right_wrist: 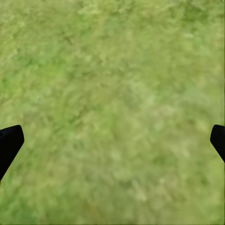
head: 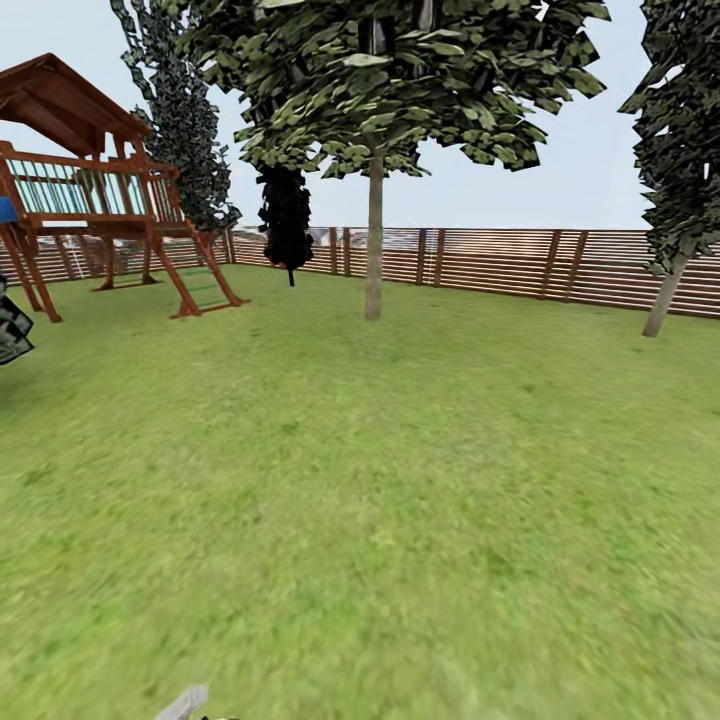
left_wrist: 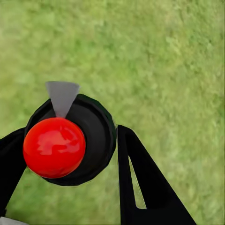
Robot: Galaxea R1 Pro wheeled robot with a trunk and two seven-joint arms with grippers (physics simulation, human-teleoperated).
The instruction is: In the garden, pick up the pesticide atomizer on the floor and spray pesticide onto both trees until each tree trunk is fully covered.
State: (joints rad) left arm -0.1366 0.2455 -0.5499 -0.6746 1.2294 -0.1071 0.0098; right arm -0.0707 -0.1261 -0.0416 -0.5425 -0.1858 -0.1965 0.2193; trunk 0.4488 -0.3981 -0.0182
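Observation:
My left gripper (left_wrist: 70, 133) is shut on the pesticide atomizer (left_wrist: 93, 126), a round black body with a glossy red knob and a short grey nozzle (left_wrist: 62, 96), held over grass. The grey nozzle tip (head: 182, 703) pokes into the head view's bottom edge. A tree with mid-green blocky leaves stands mid-lawn ahead; its tree trunk (head: 374, 240) is straight, bare and grey-brown. Another tree with a pale leaning trunk (head: 664, 296) stands at the far right by the fence. Pesticide is out of view. My right gripper (right_wrist: 112, 140) is open over bare grass.
A red-brown wooden play tower (head: 95, 190) with a ladder stands at the far left. A near-black thin tree (head: 286, 220) grows by the slatted brown fence (head: 500, 262) that bounds the lawn (head: 400, 480).

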